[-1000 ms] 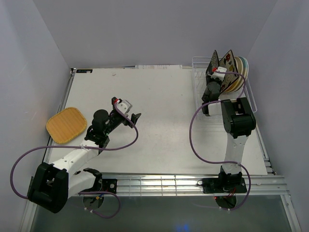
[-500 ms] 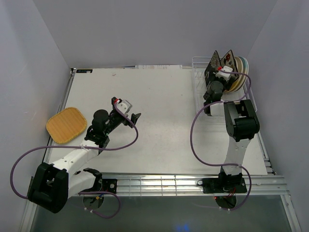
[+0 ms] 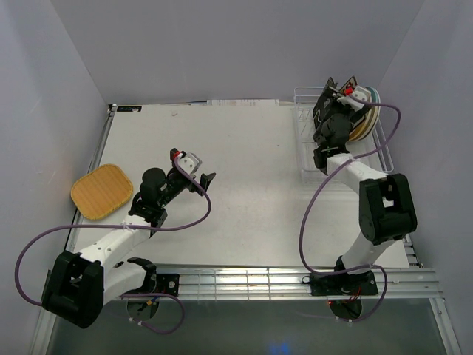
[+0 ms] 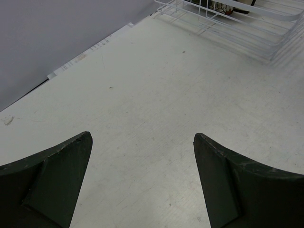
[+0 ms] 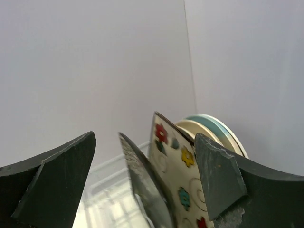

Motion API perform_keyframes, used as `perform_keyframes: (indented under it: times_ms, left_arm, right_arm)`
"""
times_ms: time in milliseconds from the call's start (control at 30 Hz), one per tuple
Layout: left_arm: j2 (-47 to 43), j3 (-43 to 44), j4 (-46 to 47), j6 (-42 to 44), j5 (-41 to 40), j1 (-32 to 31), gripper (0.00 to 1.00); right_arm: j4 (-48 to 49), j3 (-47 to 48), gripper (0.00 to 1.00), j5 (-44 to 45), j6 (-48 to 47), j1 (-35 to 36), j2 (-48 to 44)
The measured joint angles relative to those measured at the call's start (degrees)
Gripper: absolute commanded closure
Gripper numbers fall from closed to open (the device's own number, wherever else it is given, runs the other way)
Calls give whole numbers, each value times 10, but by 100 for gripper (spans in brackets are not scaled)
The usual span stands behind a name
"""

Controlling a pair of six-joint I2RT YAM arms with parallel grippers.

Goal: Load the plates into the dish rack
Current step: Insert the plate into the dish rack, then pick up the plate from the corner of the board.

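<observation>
The white wire dish rack (image 3: 381,144) stands at the far right and holds several upright plates. In the right wrist view a black floral plate (image 5: 142,183) stands in front of a flowered cream plate (image 5: 178,166), with round cream and teal-rimmed plates (image 5: 216,126) behind. My right gripper (image 5: 145,137) is open, its fingers on either side of the black and flowered plates and touching neither. From above, the right gripper (image 3: 338,92) sits over the rack. An orange-yellow square plate (image 3: 102,191) lies flat at the table's left edge. My left gripper (image 3: 205,180) hovers open and empty to its right.
The left wrist view has bare white table under the open left gripper (image 4: 142,137) and the dish rack (image 4: 228,19) far ahead at the upper right. Grey walls close in the table at the back and both sides. A metal rail runs along the near edge.
The right gripper opened and let go of the black floral plate, which now stands in the rack. The right arm stretched further over the rack. The left arm stayed still.
</observation>
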Motion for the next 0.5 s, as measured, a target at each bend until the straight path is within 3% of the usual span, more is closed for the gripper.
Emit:
perform_keyframes:
  times_ms: [300,500]
  left_arm:
    - [16,9,-5,0,-14,0,2]
    - [23,10,-8,1,-33,0,2]
  right_arm:
    - [-240,53,11,-78,248,-1,-151]
    - [-370,-8,12,-188,421,6,-206]
